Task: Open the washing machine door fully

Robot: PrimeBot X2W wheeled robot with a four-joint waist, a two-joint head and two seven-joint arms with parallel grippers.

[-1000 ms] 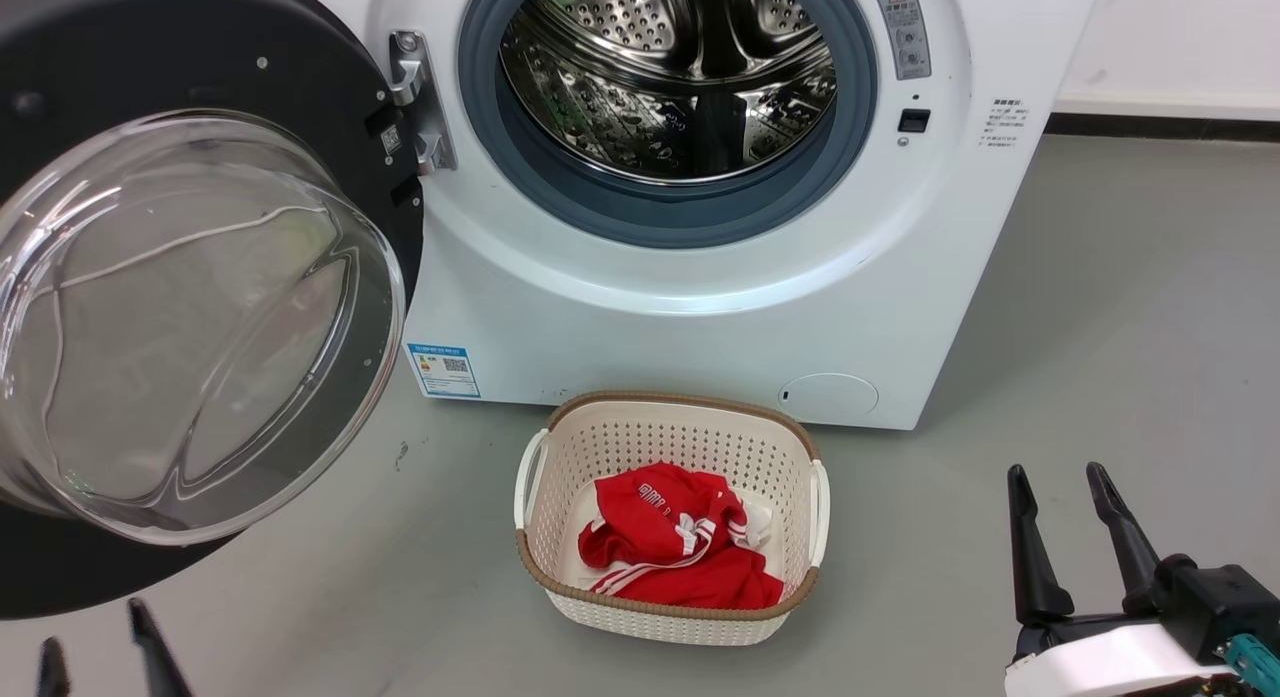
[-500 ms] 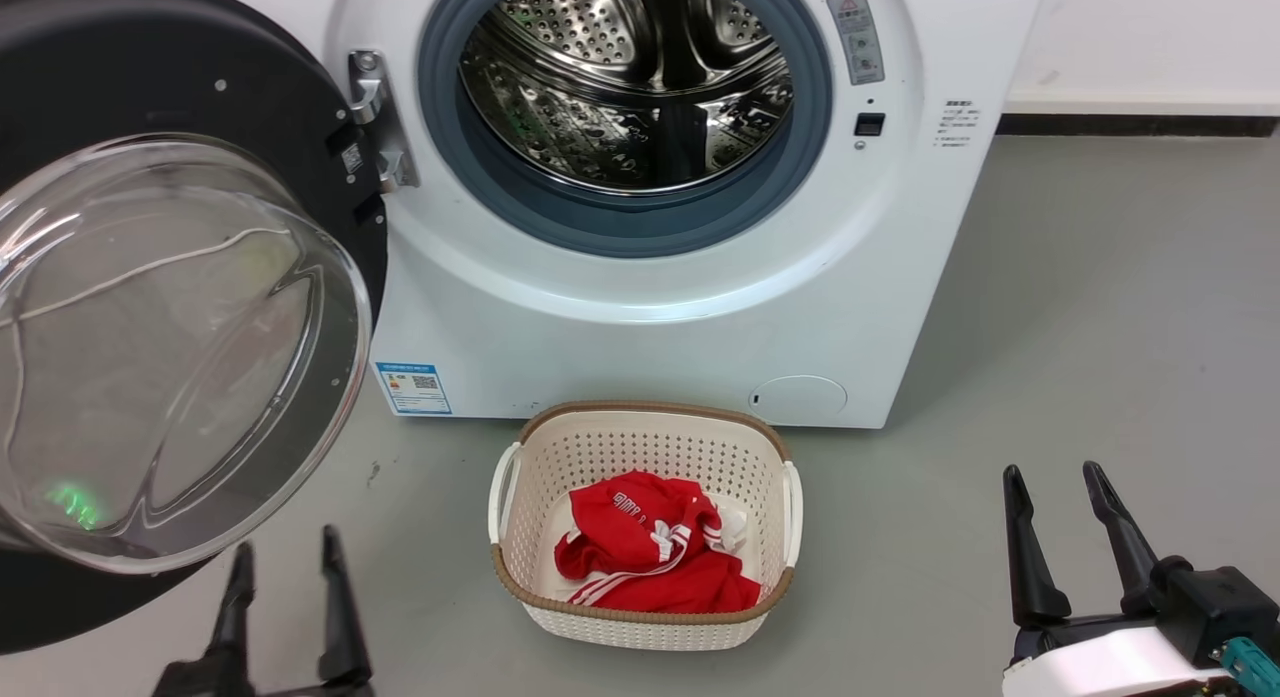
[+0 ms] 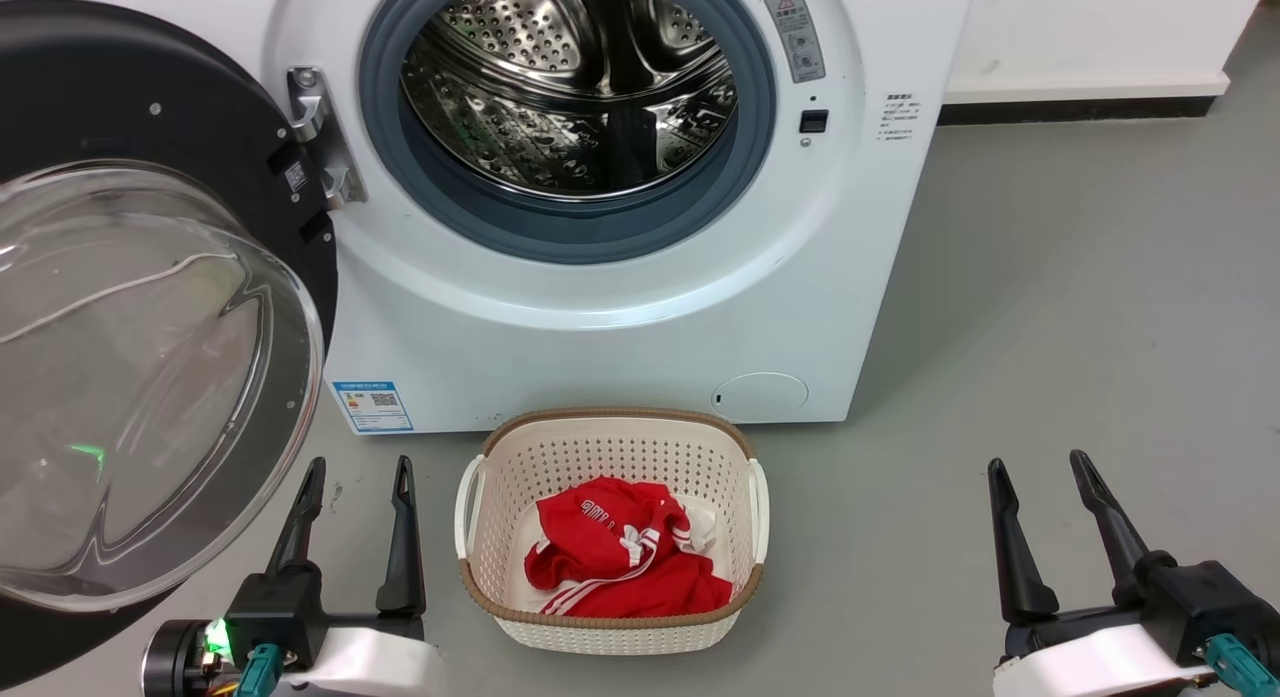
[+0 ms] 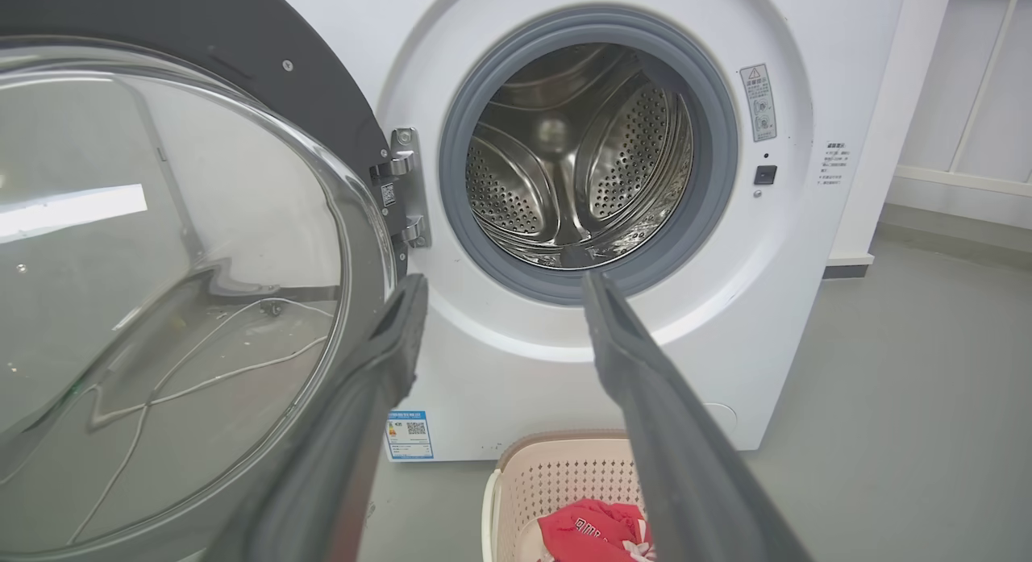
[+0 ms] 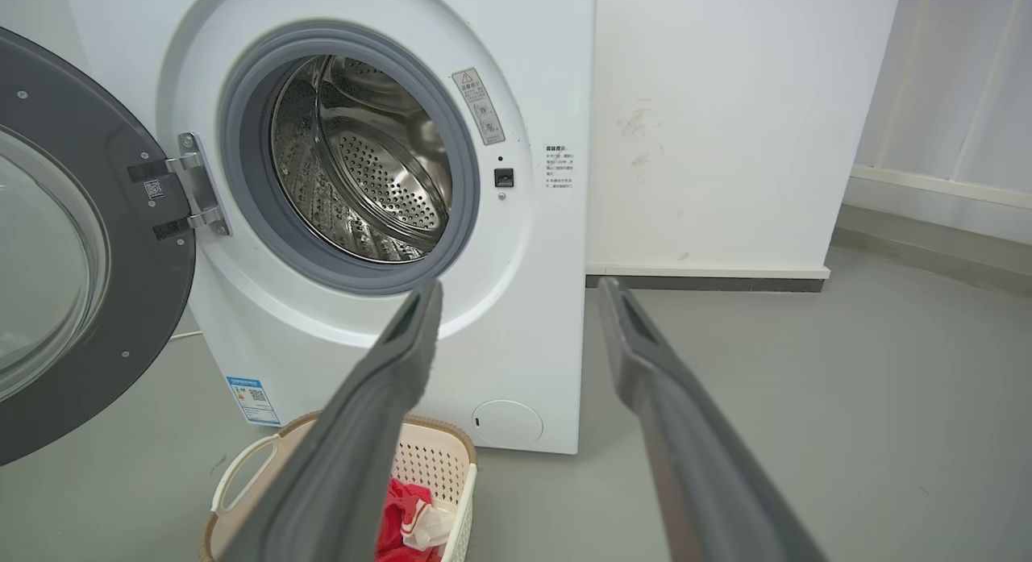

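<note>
Drum mouth free; the door and a basket take the left and the middle.

The washing machine door stands wide open at the left of the washing machine. Its bulging glass reaches toward the robot and blocks the outer side of the left gripper, which is just beside it with fingers apart. The drum mouth is uncovered, so a gripper can enter it from the front. Below it, a basket with red cloth stands on the floor between both grippers. Around the spread right gripper there is wide bare floor.
</note>
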